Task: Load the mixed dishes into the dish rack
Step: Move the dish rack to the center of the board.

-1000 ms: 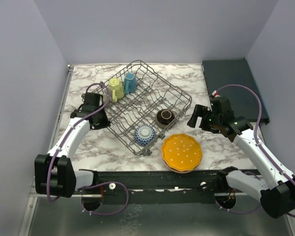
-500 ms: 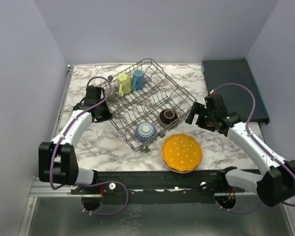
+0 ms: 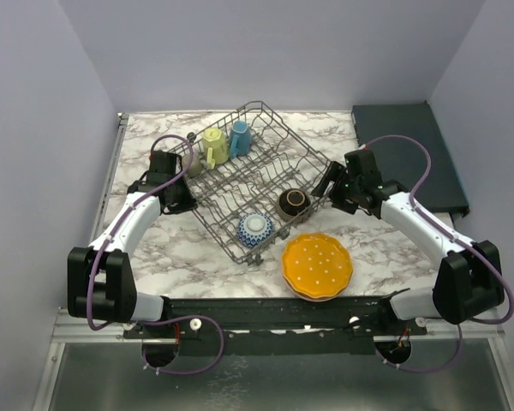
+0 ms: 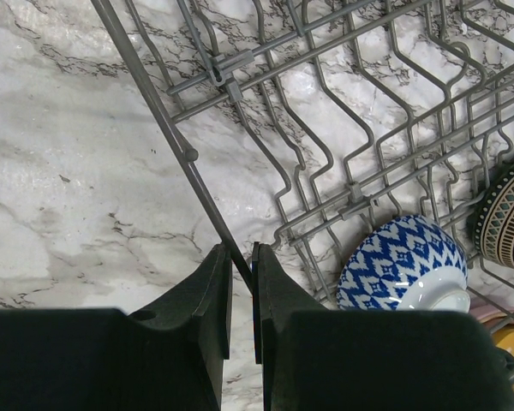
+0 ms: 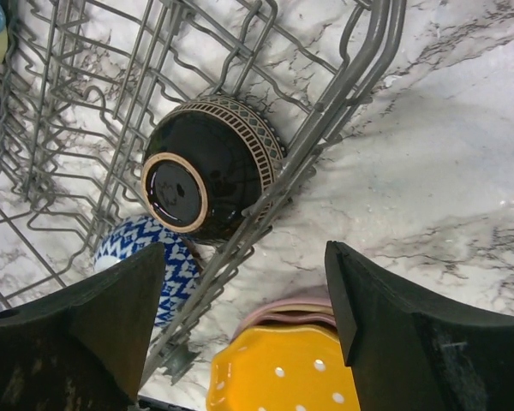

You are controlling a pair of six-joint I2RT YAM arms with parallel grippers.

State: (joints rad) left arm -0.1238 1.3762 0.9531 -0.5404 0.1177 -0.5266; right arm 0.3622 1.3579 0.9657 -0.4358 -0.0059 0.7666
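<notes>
Since a second ago the dish rack (image 3: 319,164) has swung and slid back on the bench (image 3: 163,248). The right pincer (image 5: 244,257) has come in with jaws apart astride its right rim, while the left pincer (image 4: 242,282) is clamped on the left rim wire. The step looks like squaring up the rack, so next the right likely needs to close on that rim. The rack holds three mugs or cups, the yellow-green mug (image 3: 212,144), the blue mug (image 3: 240,137) and a grey-beige cup, and two bowls, the blue-white bowl (image 3: 255,228) and the dark brown bowl (image 3: 293,202); one orange plate (image 3: 317,264) lies outside on pink plates (image 5: 283,308), their number unclear.

Robotics test booth: plain lilac walls (image 3: 274,51) box in a marble-patterned surface (image 3: 163,248); robot arms (image 3: 128,227) bolted to black rail (image 3: 274,310).
</notes>
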